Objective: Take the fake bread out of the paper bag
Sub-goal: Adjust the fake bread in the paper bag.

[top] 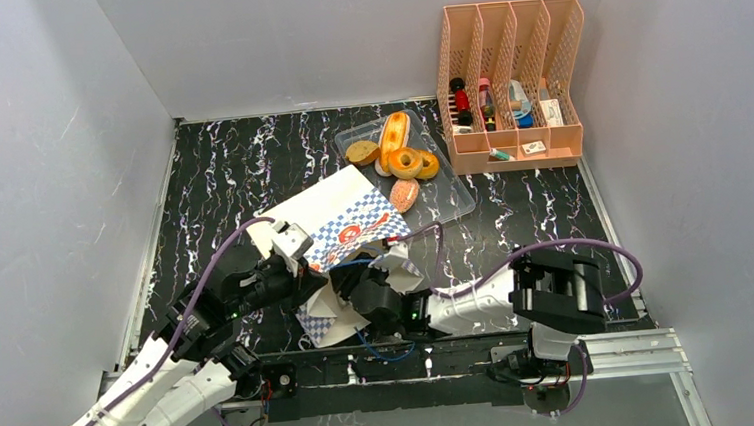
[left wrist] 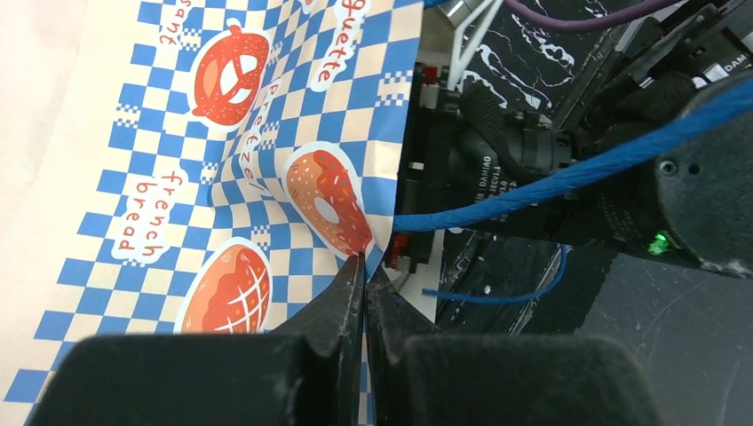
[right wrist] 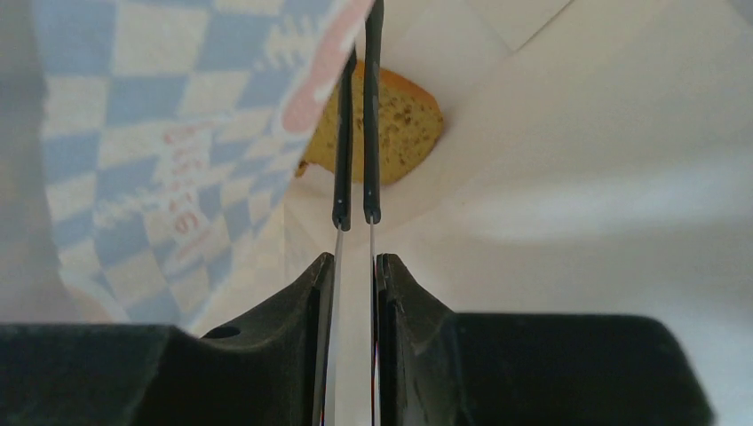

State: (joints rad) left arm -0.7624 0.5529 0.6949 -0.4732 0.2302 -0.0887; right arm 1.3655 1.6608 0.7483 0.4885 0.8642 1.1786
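The paper bag (top: 348,220) lies on its side on the black marble table, mouth toward the arms. My left gripper (left wrist: 366,262) is shut on the bag's checkered edge (left wrist: 266,177) at the mouth. My right gripper (right wrist: 355,262) is inside the bag, shut on a pair of thin metal tongs (right wrist: 355,133) with black tips. The narrowly parted tips reach over a speckled tan piece of fake bread (right wrist: 400,124) deep in the bag; I cannot tell if they touch it. A long bun (top: 393,137), two ring donuts (top: 406,161), a brown roll (top: 362,153) and a reddish bun (top: 404,195) lie on the clear tray (top: 452,203).
A pink desk organizer (top: 509,73) with small items stands at the back right, beside the tray. A blue cord handle (left wrist: 568,173) hangs across the right arm at the bag's mouth. Grey walls close in the table on three sides.
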